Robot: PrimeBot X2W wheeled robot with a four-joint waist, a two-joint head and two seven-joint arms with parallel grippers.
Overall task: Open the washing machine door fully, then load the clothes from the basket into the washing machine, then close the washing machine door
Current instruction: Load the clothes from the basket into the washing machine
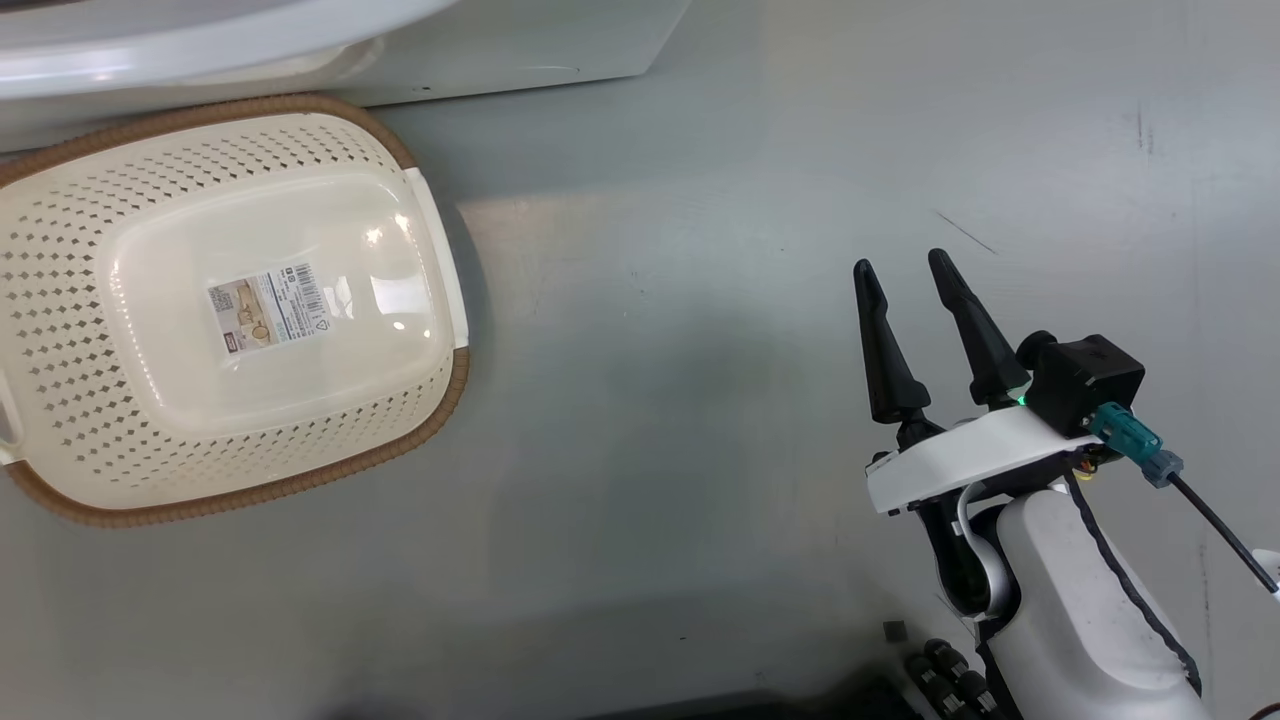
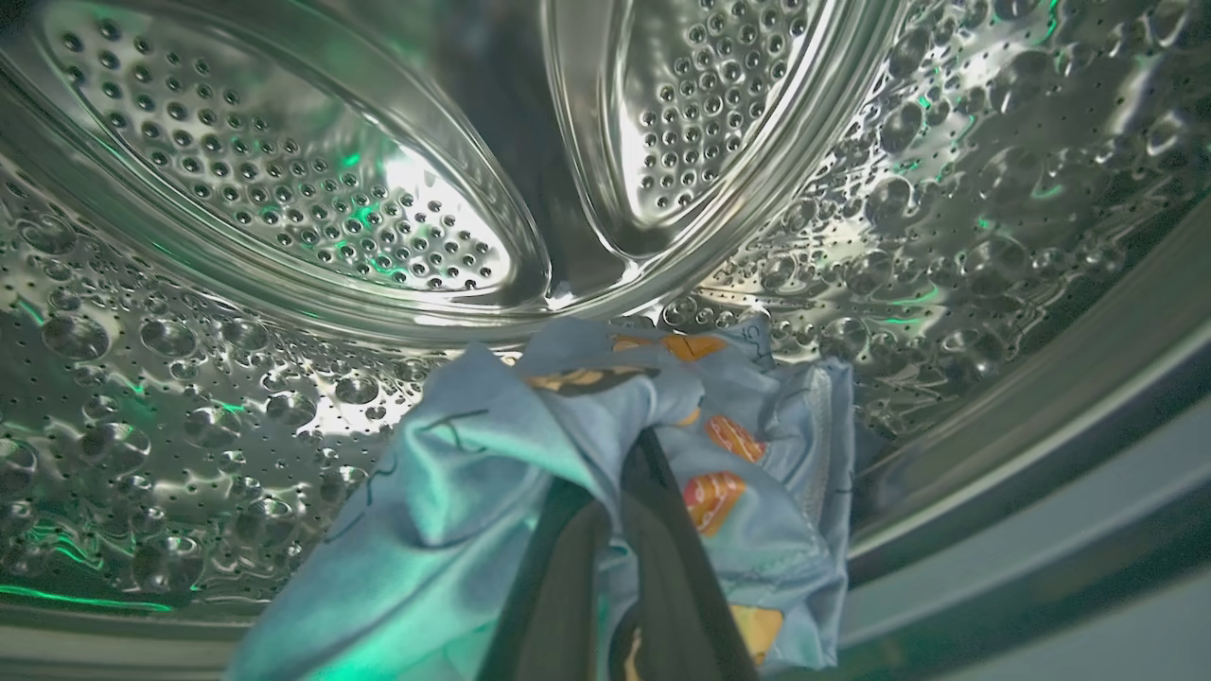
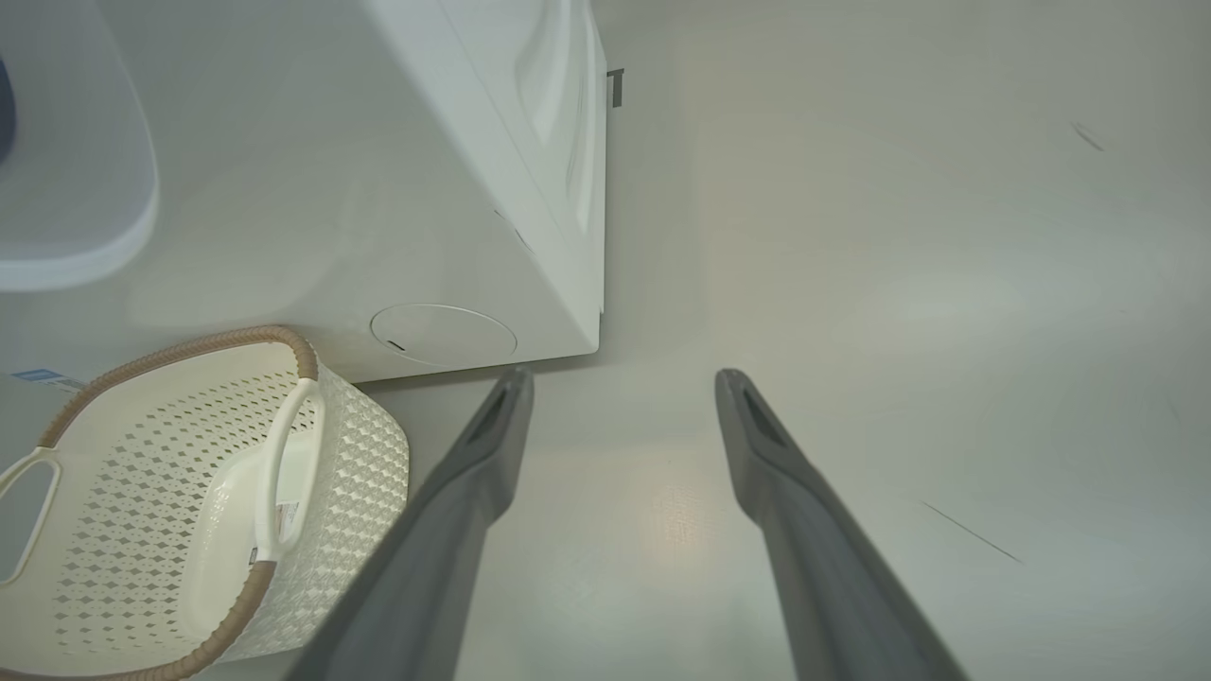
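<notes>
Blue clothes (image 2: 445, 511) go into the drum (image 2: 236, 378): loading, likely the last load.
Left gripper (image 2: 615, 473) is clenched on the cloth deep in the steel drum. Right gripper (image 1: 900, 262) hangs spread, holding nothing, over the floor near the bare basket (image 1: 60, 300). Next: let go, draw the arm out, swing the door (image 3: 85, 218) shut.

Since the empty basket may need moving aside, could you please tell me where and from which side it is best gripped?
Probably the white handle on the basket side nearest the open right gripper, approached from above: it is a thin loop with a gap behind, so one finger could slip through, whereas the walls are too broad.
</notes>
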